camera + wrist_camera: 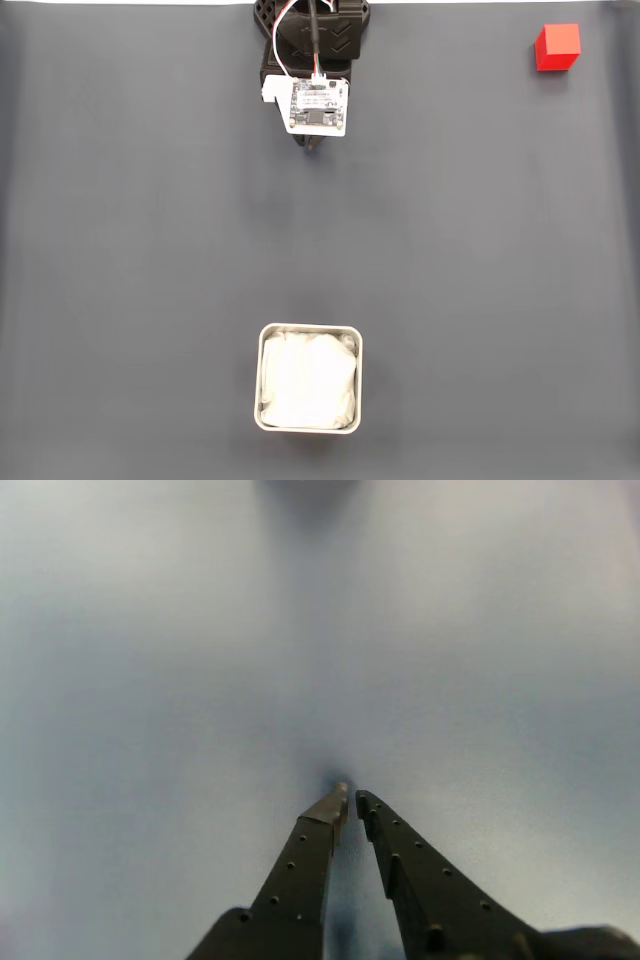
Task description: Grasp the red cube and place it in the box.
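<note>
Spreading across your fixed view, the dark grey mat (140,250) carries your arm (315,60) folded at the top edge and the box (309,377), white-lined, near the bottom centre. Your gripper (350,798) sits nearly closed on nothing, tips just apart, in the wrist view. The red cube (557,47) rests in the top right corner, well apart from both.

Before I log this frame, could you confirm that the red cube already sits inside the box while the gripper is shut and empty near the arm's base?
Not quite. In the fixed view the red cube lies on the mat at the upper right, far from the box, which holds just its white lining. The gripper is indeed shut and empty.
</note>
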Action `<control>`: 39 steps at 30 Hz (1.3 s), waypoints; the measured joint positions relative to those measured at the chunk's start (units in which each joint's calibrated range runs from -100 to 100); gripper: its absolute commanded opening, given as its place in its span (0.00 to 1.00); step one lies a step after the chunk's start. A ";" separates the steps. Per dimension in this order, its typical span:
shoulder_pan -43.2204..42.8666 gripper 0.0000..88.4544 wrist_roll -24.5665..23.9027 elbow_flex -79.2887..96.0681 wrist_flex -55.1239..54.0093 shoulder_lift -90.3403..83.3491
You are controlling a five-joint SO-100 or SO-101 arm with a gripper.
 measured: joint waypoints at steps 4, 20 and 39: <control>0.00 0.00 -0.24 -0.54 -5.97 2.08; 0.22 0.00 -1.56 -57.50 -17.82 39.25; -6.16 0.00 4.25 -73.60 -7.48 55.32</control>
